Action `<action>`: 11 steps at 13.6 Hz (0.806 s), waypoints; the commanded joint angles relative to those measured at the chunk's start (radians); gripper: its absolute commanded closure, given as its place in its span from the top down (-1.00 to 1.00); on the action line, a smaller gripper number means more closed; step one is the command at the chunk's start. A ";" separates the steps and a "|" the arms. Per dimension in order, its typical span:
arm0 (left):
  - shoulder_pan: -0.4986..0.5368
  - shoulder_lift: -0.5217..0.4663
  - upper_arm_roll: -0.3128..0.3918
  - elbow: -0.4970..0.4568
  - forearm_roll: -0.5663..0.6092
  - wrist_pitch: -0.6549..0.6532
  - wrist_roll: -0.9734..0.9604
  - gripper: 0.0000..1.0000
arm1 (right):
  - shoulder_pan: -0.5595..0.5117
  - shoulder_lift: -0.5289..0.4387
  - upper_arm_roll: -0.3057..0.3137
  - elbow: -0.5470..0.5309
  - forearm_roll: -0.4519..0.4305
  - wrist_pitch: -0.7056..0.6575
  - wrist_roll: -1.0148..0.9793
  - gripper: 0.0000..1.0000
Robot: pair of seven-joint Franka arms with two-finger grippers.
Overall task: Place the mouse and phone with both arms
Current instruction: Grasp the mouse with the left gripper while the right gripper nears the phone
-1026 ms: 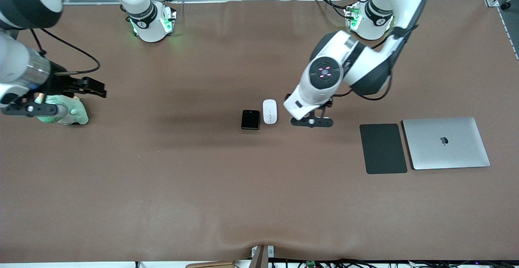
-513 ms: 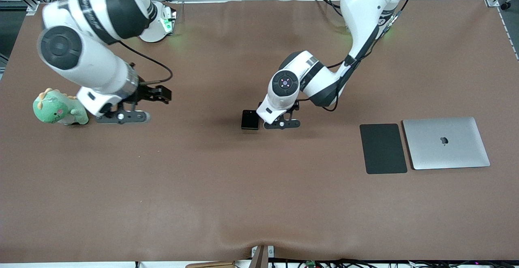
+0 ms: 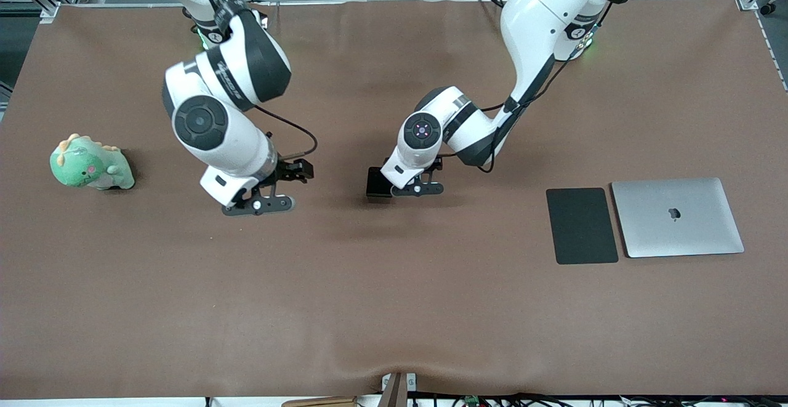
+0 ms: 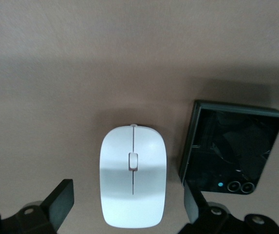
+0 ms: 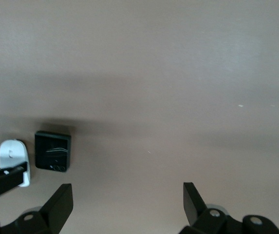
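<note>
- The left pincer (image 3: 414, 189) has swung in from the left arm's end of the brown worktop (image 3: 394, 308) and now hangs low over the small white glossy oval mouse (image 4: 133, 181). In the front view the wrist hides the mouse entirely.
- The left wrist view shows the mouse lying flat between the two black fingers (image 4: 59, 202), jaws spread wide with clear worktop on both sides, nothing gripped yet.
- The small black glossy square phone (image 3: 376, 184) lies just beside the mouse, toward the right arm's end, about midway along the worktop; one finger stands in the narrow gap between the two, so closing looks tight there.
- The right pincer (image 3: 258, 204) has left the green plush dinosaur toy (image 3: 90, 165) near the edge at the right arm's end and now hovers over bare worktop between the toy and the phone, jaws spread and empty.
- Its wrist view already catches the phone (image 5: 53, 150) and the mouse (image 5: 14, 157) farther off, so I judge it is on approach to the phone.
- The matte black rectangular pad (image 3: 581, 225) and the closed silver laptop (image 3: 677, 217) lie side by side near the left arm's end, untouched.
- Judgement: both arms are closing in; the left is lined up to grasp, and no placing has begun.
</note>
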 commanded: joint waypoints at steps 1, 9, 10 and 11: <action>-0.012 0.016 0.009 -0.008 0.031 0.026 -0.029 0.97 | -0.004 0.028 -0.006 0.015 0.077 0.036 0.008 1.00; -0.023 0.029 0.009 -0.008 0.039 0.026 -0.072 0.61 | 0.007 0.082 -0.007 -0.033 0.077 0.137 0.008 1.00; -0.023 0.029 0.011 -0.008 0.039 0.026 -0.071 0.49 | 0.019 0.082 -0.007 -0.053 0.079 0.151 0.010 1.00; -0.023 0.031 0.011 -0.008 0.045 0.026 -0.071 0.39 | 0.025 0.082 -0.007 -0.083 0.079 0.188 0.019 1.00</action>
